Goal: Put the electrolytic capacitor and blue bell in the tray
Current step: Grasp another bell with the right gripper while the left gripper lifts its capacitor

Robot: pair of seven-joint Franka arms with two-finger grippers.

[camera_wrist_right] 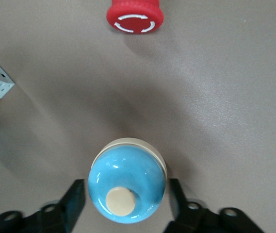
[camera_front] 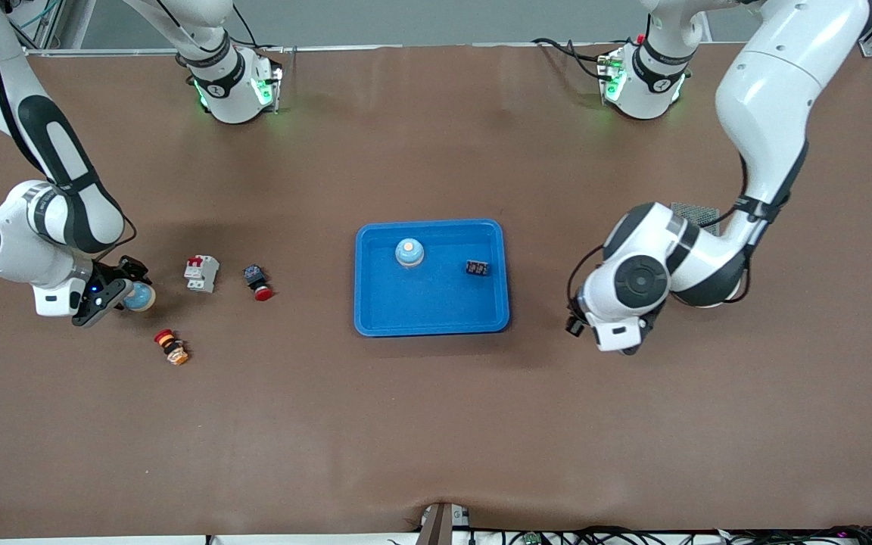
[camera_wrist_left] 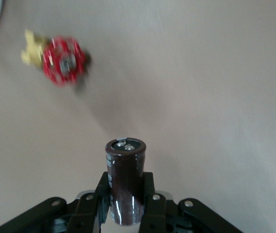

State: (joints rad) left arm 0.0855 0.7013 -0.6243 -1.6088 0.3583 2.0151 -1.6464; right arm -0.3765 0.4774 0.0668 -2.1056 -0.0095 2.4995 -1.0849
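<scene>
Blue dome-shaped bell [camera_wrist_right: 127, 187] sits on the table between the right gripper's [camera_wrist_right: 124, 200] fingers, not visibly clamped; left gripper [camera_wrist_left: 124, 204] clamps dark cylindrical electrolytic capacitor [camera_wrist_left: 124, 182] above bare table. Both still to go in bright blue plastic tray [camera_front: 375, 318], which already holds a similar bell [camera_front: 409, 253]

White arms with black joint bands, black jaws, green-lit bases.

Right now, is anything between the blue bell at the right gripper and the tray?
Yes. A white breaker and a red push button stand on the table between the blue bell and the tray; lifted over them, it should pass.
</scene>
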